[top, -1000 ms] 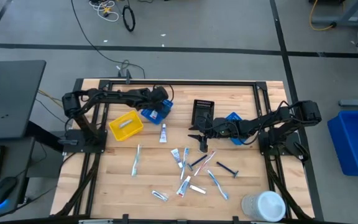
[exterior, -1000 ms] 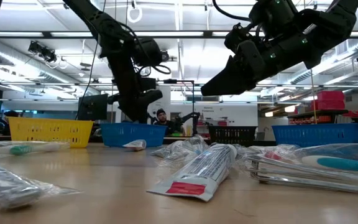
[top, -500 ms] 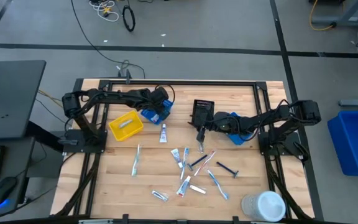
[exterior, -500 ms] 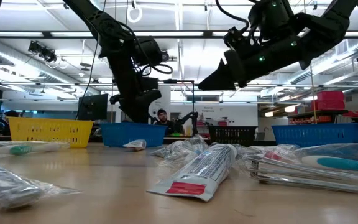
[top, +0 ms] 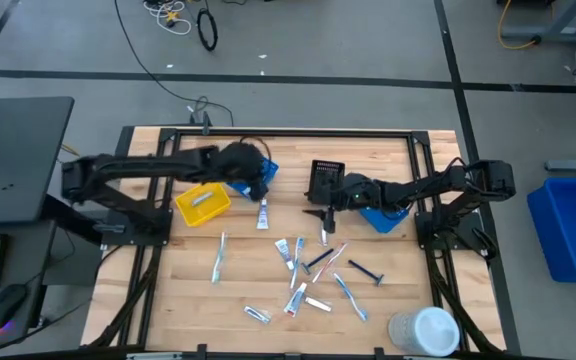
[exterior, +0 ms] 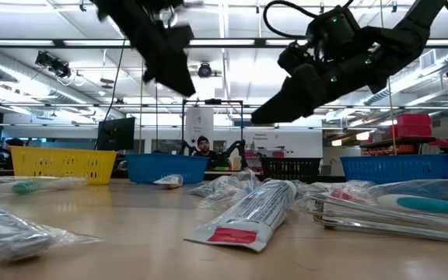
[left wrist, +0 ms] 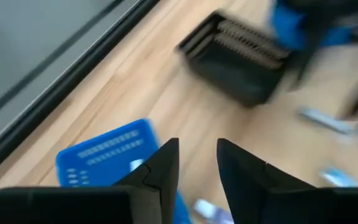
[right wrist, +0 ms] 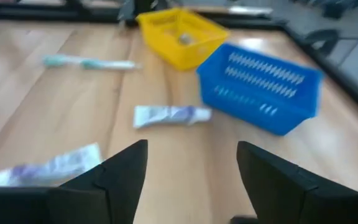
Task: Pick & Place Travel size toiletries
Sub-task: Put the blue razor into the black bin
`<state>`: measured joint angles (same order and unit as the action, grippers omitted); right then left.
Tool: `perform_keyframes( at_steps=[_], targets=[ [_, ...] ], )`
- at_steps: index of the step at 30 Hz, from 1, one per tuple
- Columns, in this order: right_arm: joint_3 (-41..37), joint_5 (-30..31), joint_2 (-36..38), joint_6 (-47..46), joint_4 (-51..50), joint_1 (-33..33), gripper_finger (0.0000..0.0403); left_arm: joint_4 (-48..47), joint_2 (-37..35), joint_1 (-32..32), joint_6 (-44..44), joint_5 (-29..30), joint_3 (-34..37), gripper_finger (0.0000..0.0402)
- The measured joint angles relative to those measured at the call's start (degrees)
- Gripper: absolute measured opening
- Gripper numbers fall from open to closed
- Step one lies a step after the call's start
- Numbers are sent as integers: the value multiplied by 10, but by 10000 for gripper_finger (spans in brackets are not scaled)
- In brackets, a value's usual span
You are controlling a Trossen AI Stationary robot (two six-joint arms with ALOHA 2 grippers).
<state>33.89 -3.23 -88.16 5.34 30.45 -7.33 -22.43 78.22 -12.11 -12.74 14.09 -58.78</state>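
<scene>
The left gripper (top: 261, 185) hangs above the near edge of the left basket (top: 258, 172); a second basket (top: 202, 203) sits to its left. A toothpaste tube (top: 263, 213) lies just in front of it. The right gripper (top: 320, 212) hangs in front of the grated bin (top: 325, 178). The loose toiletries (top: 308, 270) lie scattered in front of it.

My wooden table (top: 178, 300) carries a yellow bin (top: 202, 203) at centre left, a blue bin (top: 251, 180) beside it, a black bin (top: 325, 179), scattered travel toiletries (top: 303, 270) at centre, and a white round container (top: 423, 330) at lower right.
</scene>
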Motion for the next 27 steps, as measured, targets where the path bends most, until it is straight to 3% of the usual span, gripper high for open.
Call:
perform_keyframes(
  at_steps=[7, 13, 21, 27],
  targets=[
    [0, -75, 0, 58, -57, 21, 240, 6, -28, 137, -16, 94, 3, 99],
    [0, -132, 0, 100, -72, 65, 228, 158, -21, 219, -16, 118, 86, 93],
    [0, -109, -1, 71, -114, 140, 216, 387, -21, 222, 0, 119, 246, 91],
    [0, -91, -51, 62, -83, 172, 215, 483, -21, 200, -65, 79, 305, 91]
  ],
)
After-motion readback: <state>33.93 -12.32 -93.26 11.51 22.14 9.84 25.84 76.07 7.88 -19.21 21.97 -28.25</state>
